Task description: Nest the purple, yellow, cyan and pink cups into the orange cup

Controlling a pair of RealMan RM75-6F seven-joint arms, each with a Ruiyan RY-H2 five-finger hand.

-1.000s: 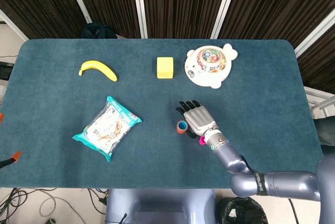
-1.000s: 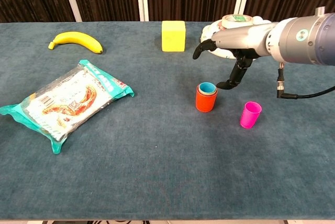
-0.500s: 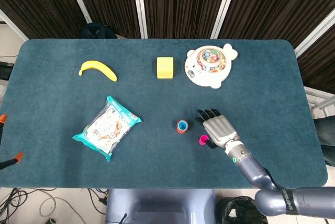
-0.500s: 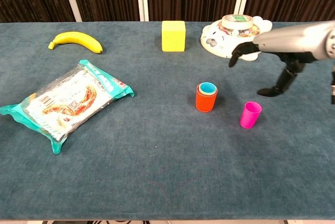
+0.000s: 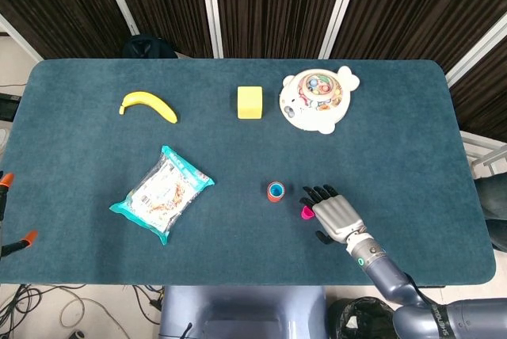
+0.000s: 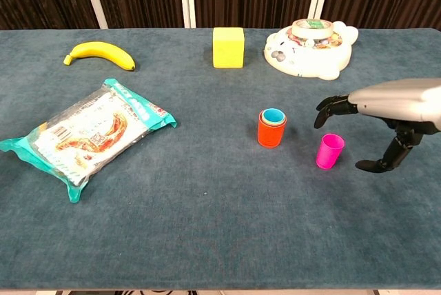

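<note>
A bench (image 5: pixel 95 260) covered in dark teal cloth carries everything. Toward its far edge lie a banana (image 5: pixel 148 105), a yellow cube (image 5: pixel 249 102) and, to the right of the cube, a white animal-shaped toy tray (image 5: pixel 318 100) with coloured pieces and a roll of tape on top. Nearer the front on the left rests a snack packet (image 5: pixel 162 192) with teal edges, lying flat and turned at an angle. Right of centre stands the orange cup (image 6: pixel 271 129), upright, with a cyan cup (image 6: pixel 274 115) showing inside its rim. Near it to the right, apart from it, the pink cup (image 6: pixel 330 151) stands upright on the cloth.
</note>
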